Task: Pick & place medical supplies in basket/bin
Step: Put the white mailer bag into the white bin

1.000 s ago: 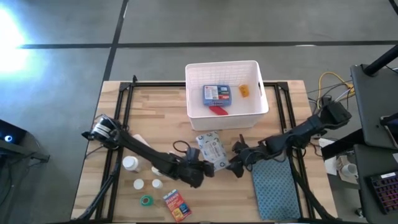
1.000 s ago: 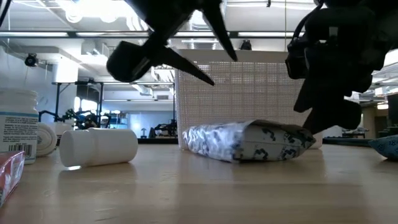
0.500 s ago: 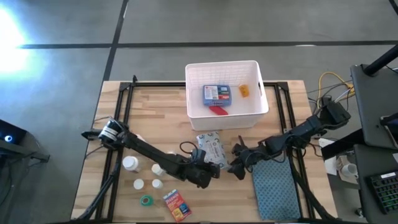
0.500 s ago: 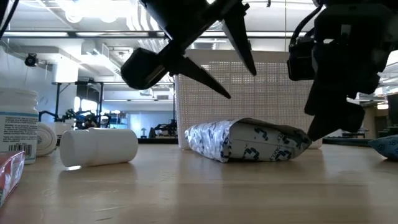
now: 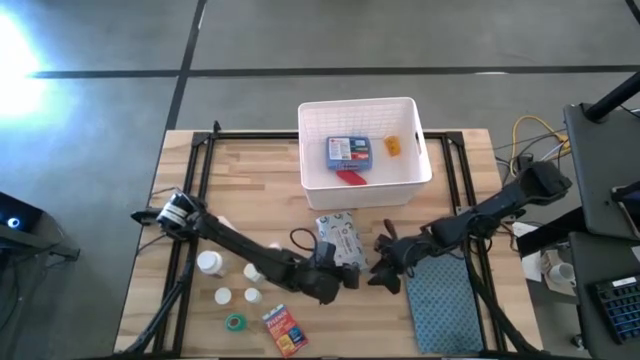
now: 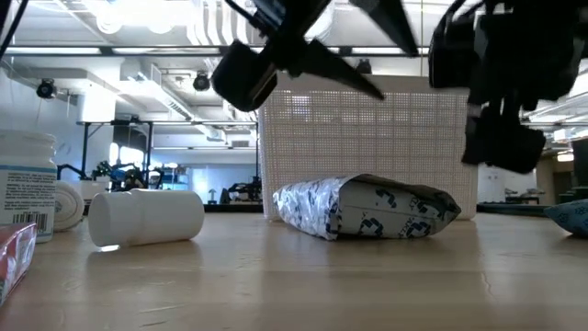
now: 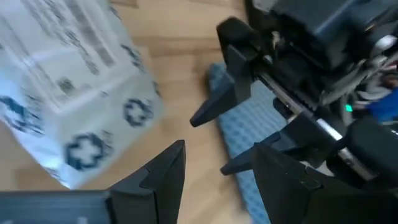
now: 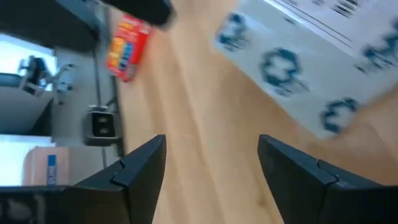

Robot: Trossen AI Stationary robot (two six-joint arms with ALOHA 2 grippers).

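Both grippers hang over the wipes packet [image 5: 339, 240], neither gripping it. The left gripper [image 5: 348, 278] sits just off its near end, fingers parted, empty. The right gripper [image 5: 386, 268] hovers just beside it on the mat side, also parted and empty. The packet lies flat on the table, long axis running from the grippers toward the basket [image 5: 415, 176] beyond. The pick looks not yet made; next, one gripper must drop and close across the packet's narrow width.

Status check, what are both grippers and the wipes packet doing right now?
Left gripper open, right gripper open, facing across wipes packet's near end. Packet flat on table, unheld. Basket beyond, nothing between.
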